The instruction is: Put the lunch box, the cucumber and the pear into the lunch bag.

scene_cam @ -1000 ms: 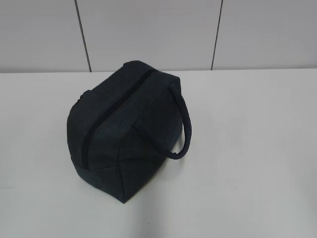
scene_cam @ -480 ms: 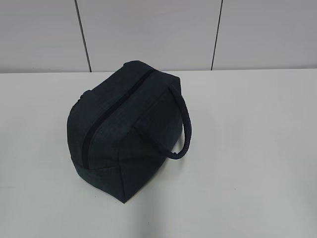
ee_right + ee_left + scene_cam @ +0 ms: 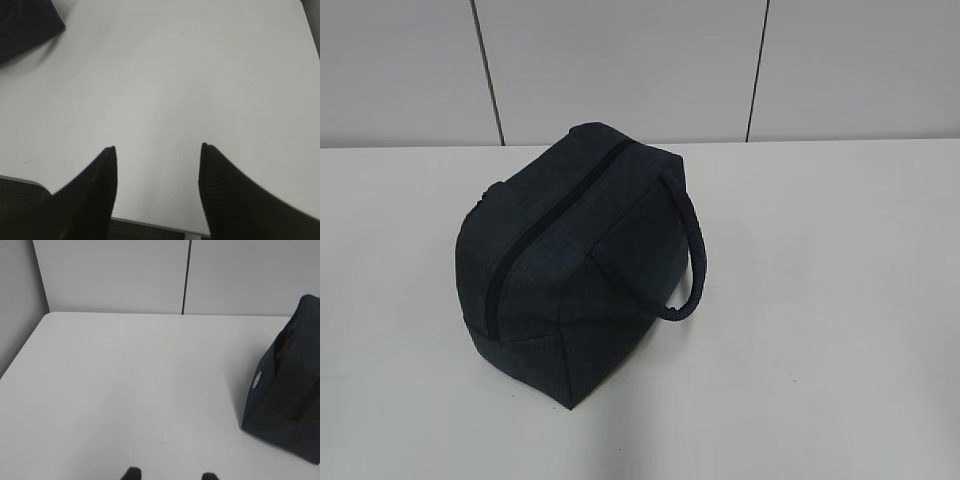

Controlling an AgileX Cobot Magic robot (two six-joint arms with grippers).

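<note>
The dark navy lunch bag [image 3: 575,260] stands on the white table, its zipper [image 3: 535,235] shut along the top and one looped handle [image 3: 685,255] hanging on its right side. It also shows at the right edge of the left wrist view [image 3: 290,385] and in the top left corner of the right wrist view [image 3: 25,22]. The lunch box, the cucumber and the pear are out of view. My left gripper [image 3: 170,475] is open and empty over bare table, left of the bag. My right gripper [image 3: 157,150] is open and empty over the table's near edge, away from the bag.
The white table [image 3: 820,300] runs to a grey panelled wall [image 3: 620,60] at the back. Its near edge [image 3: 150,222] shows under my right gripper. Neither arm shows in the exterior view.
</note>
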